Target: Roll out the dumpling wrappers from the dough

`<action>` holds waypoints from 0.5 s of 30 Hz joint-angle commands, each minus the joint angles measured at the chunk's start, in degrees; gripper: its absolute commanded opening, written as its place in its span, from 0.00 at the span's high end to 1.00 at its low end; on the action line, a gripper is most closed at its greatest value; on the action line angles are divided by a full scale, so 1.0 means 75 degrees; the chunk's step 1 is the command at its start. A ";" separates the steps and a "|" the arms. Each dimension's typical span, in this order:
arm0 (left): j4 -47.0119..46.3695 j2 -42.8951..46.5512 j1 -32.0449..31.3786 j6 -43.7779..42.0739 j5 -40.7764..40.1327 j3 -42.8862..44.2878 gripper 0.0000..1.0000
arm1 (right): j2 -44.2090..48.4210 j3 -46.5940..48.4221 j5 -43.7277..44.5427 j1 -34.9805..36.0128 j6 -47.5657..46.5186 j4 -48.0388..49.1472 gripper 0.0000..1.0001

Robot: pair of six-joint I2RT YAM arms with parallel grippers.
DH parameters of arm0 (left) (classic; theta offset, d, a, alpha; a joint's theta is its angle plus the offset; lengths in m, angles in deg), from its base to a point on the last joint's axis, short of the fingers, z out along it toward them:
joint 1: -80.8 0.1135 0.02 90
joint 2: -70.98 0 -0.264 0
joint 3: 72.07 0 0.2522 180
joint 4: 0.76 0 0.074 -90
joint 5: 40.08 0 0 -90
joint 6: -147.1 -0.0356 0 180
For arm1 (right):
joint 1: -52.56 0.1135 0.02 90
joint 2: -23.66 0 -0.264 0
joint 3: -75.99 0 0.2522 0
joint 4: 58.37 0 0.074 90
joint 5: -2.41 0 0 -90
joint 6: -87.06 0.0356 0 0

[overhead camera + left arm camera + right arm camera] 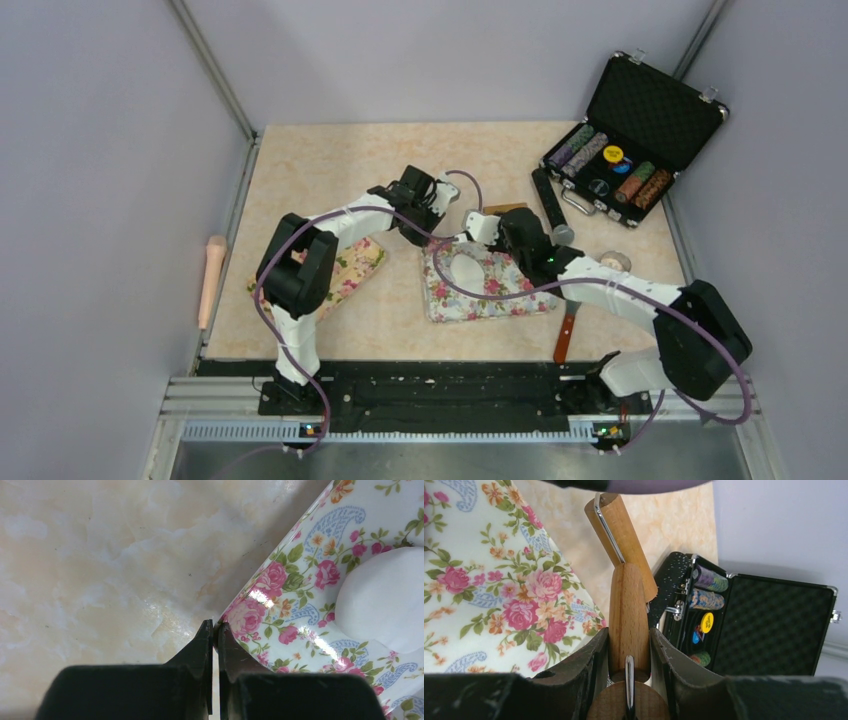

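The right fingers (603,647) clamp the wooden roller (628,605); the left fingers (206,637), shut at the floral mat (300,580) corner (grip unclear), might let it slide, smearing the dough (385,600).

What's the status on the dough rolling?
Left end effector shut at cloth edge. Right end effector shut on roller. Dough on cloth, roller not over it. Nothing blocking.
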 commanded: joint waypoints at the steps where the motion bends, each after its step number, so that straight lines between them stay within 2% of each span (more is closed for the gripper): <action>1: 0.0001 0.0296 -0.0004 -0.0309 -0.0122 -0.0051 1.00 | -0.0472 -0.0007 0.0399 -0.0051 0.0014 0.0908 1.00; 3: 0.0014 0.0323 -0.0006 -0.0328 -0.0112 -0.0070 1.00 | -0.0652 0.0057 0.0420 -0.0050 0.0018 0.0772 0.96; 5: 0.0032 0.0353 -0.0003 -0.0368 -0.0080 -0.0110 0.94 | -0.0746 0.0109 0.0262 -0.0050 0.0015 0.0440 0.89; 8: 0.0029 0.0414 0.0006 -0.0395 -0.0011 -0.0172 0.82 | -0.0815 0.0173 0.0023 -0.0049 0.0086 -0.0011 0.85; 10: -0.0014 0.0477 0.0004 -0.0393 0.0016 -0.0245 0.70 | -0.0860 0.0240 -0.0112 -0.0051 0.0180 -0.0338 0.83; 15: -0.0076 0.0653 0.0013 -0.0396 0.0025 -0.0371 0.55 | -0.0883 0.0303 -0.0451 -0.0045 0.0312 -0.0892 0.80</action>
